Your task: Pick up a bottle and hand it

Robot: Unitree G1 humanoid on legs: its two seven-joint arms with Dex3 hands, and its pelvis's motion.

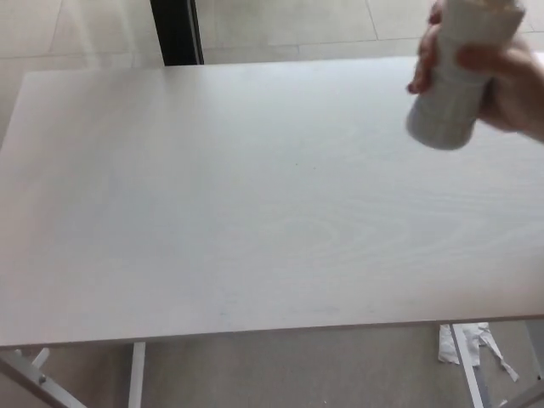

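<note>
A person's hand [501,81] holds the white bottle [455,81] at about one o'clock in the head view, up in the far right corner of the picture. The bottle is lifted off the table [255,204], its rounded base lowest and pointing down toward the tabletop, its body tilted slightly so the top leans to the right. The upper end runs out past the top edge of the picture, so the cap cannot be seen. The person's fingers wrap the bottle from the right side, with fingertips showing on its left edge and a thumb across the front near the top. This part of the picture is blurred, so the exact grip is hard to make out.

Neither of the robot's hands nor any part of its arms shows in the picture, so whether their fingers are apart or together cannot be told.

The pale, wood-grained tabletop fills most of the view from nine o'clock across to three o'clock. At eleven o'clock, beyond the far edge of the table, a dark upright post [177,30] stands against the light tiled floor [280,21]. At five o'clock, below the near edge, white table legs [463,361] and some scraps of paper [497,348] lie on the floor.
</note>
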